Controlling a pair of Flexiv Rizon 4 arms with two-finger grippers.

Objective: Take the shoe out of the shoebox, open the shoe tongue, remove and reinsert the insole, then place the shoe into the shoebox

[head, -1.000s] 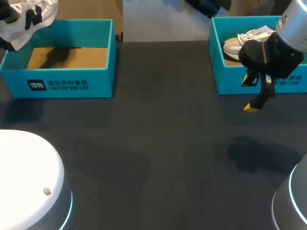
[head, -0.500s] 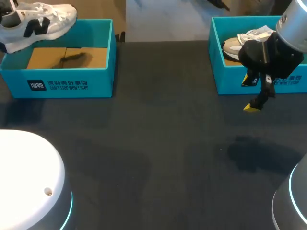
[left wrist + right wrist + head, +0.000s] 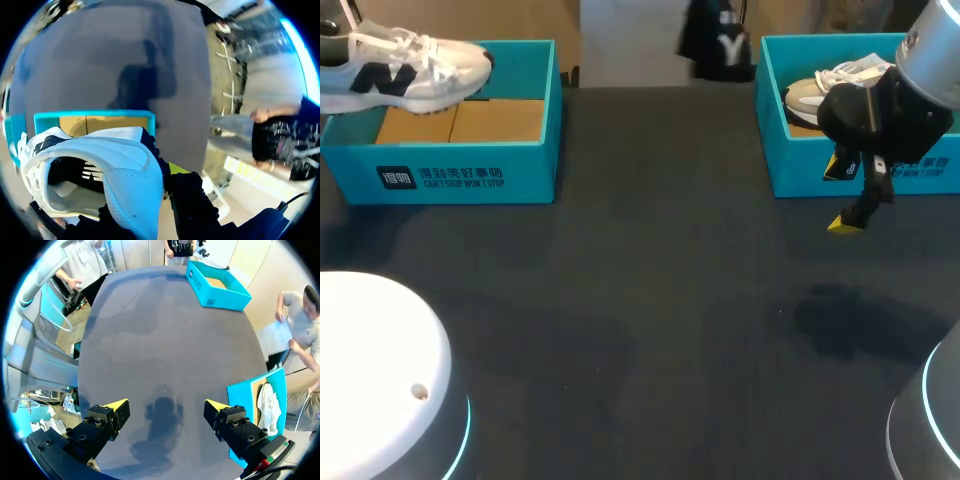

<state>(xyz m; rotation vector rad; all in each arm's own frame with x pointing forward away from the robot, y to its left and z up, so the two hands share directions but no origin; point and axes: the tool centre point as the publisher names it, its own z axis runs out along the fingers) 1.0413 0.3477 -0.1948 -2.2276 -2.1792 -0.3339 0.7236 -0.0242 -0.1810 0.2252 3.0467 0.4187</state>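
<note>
A white shoe with a black side mark hangs level over the left teal shoebox, its toe pointing right. In the left wrist view my left gripper is shut on the heel collar of the white shoe. One yellow fingertip shows outside the heel and the other is hidden inside. The box lies below. My right gripper stands open over the table in front of the right shoebox, with nothing between its fingers.
A beige shoe lies in the right teal shoebox, which also shows beside the right gripper. Dark table stretches between the two boxes. My arms' round bases stand at the near corners.
The white shoe has swung from a tilted pose at the far left to level, shifting right over the left box. The right arm has not moved.
</note>
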